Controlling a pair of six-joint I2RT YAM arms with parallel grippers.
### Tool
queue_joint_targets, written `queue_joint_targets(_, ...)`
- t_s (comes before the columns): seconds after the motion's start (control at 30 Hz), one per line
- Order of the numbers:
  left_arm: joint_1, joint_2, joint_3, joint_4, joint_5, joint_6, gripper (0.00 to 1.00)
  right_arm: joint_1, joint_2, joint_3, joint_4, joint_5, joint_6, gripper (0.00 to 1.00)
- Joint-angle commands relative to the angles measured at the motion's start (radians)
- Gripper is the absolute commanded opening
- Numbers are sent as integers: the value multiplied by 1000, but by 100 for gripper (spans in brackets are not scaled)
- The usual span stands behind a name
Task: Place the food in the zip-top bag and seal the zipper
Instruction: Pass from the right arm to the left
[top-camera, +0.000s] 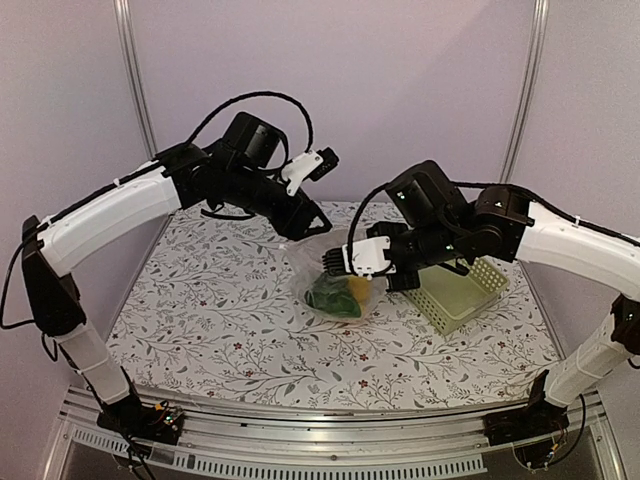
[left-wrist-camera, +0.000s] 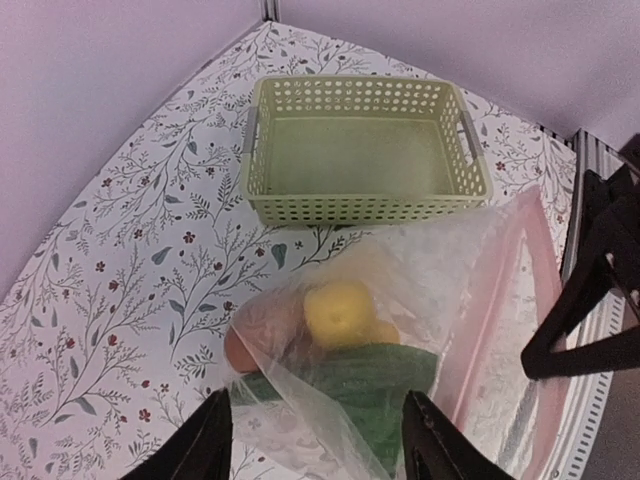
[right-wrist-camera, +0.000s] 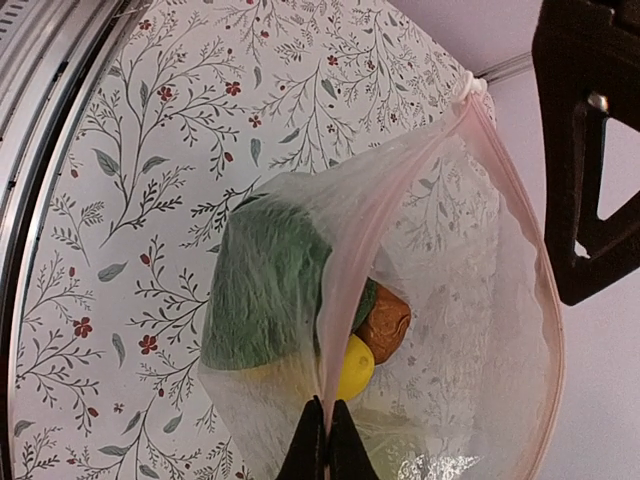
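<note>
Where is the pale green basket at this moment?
In the top view, the pale green basket stands on the right side of the table, close beside the zip-top bag and to its right.

Table cover: white, grey-green sprig print, small red blossoms | basket, 12 o'clock in left wrist view: pale green, lattice walls | zip-top bag: clear | zipper: pale pink | food: yellow fruit; reddish-brown ball at its 1 o'clock in right wrist view; dark green vegetable | left arm, right arm: white shells, black joints
</note>
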Motion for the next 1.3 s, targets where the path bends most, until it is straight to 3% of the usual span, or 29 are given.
queue_joint_targets(0.0, -21, -152, -135, 57, 13, 72, 58, -6, -50, -9, 19, -42, 6, 0)
queue_joint_targets(0.23, -21, -181, -179, 58, -11, 73, 58, -8, -56, -22, 18, -56, 11, 0)
queue_joint_targets(0.37, -21, -122, -135, 65, -124, 72, 55, -8, -52, -23, 16, -62, 9, 0)
queue_joint_targets(0.5, -22, -36, -58, 42, -115, 90, 51, -8, -58, -24, 5, -77, 15, 0)
queue_joint_targets(0.63, -25, 21, -8, 24, -74, 98, 40, -8, -62, -27, 3, -83, 23, 0)
queue_joint_targets(0.77, -33, 37, -4, 47, -48, 97, 13, -18, -73, -22, 3, -119, 38, 1)
queue_joint_targets(0.83, -35, 40, 0, 58, -40, 85, 4, -37, -81, -7, -4, -156, 55, 12)
queue_joint_targets(1.0, -35, 35, -11, 74, -52, 53, 0, -211, -142, 75, -76, -437, 108, 37)
queue_joint_targets(1.1, -33, 30, -34, 77, -60, 44, 0, -339, -187, 71, -70, -563, 153, 39)
queue_joint_targets(1.27, -34, 11, -81, 116, -54, 43, 0, -488, -225, -34, 25, -593, 278, 39)
